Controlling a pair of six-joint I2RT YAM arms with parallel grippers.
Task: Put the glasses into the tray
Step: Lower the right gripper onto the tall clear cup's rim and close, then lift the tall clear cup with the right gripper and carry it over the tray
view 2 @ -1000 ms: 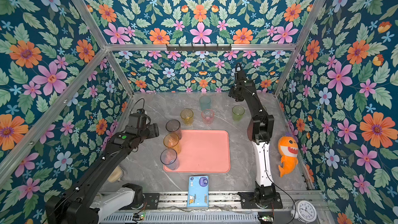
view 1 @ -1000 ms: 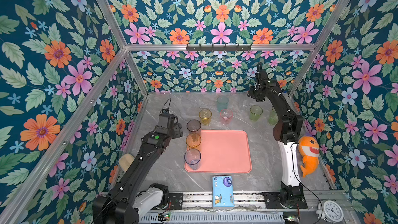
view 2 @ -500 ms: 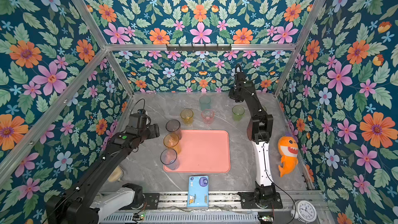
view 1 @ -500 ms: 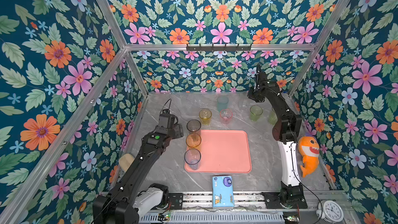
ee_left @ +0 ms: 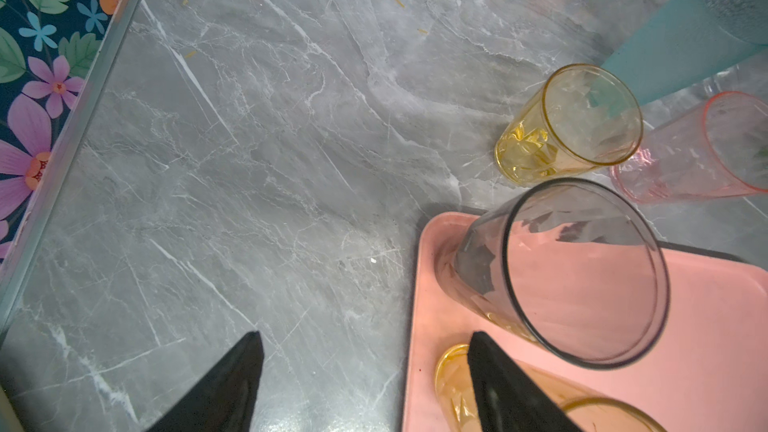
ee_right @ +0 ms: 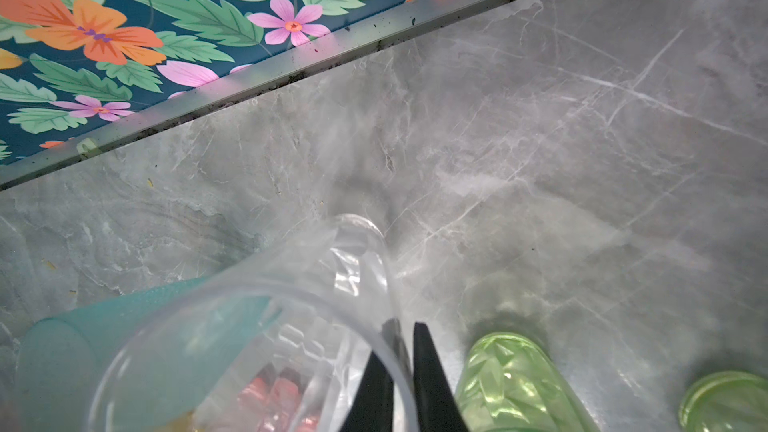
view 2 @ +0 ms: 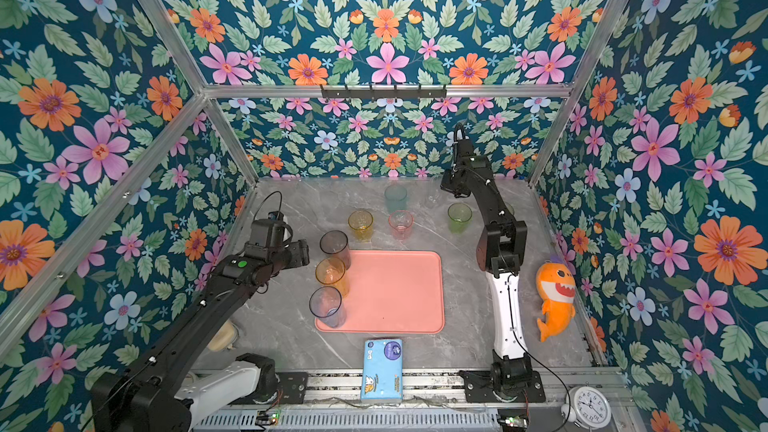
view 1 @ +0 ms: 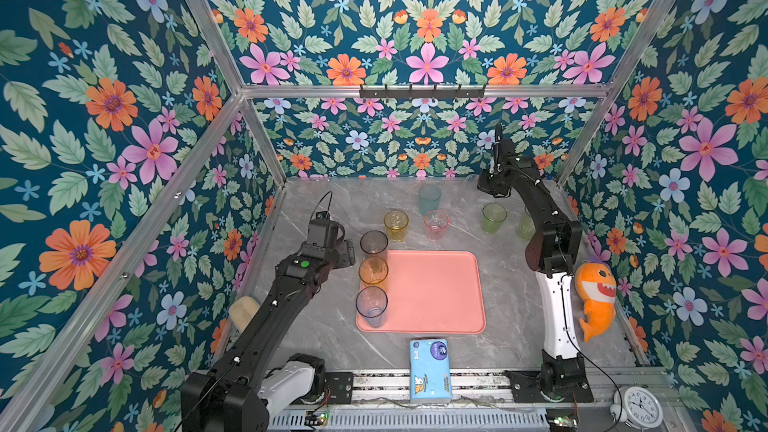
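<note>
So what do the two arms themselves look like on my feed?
They match: black upper links over a white base link. The left arm has a round green dot and a thin black cable looping at the wrist. The right arm has a similar wrist loop. The left end effector and right end effector have black, tapered fingers.

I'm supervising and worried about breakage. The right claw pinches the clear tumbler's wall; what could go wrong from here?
1. The right claw grips only one wall of the clear tumbler, so it may swing or slip when lifted.
2. The teal tumbler and the nearest green tumbler stand close beside it; a tilted lift might knock them.
</note>
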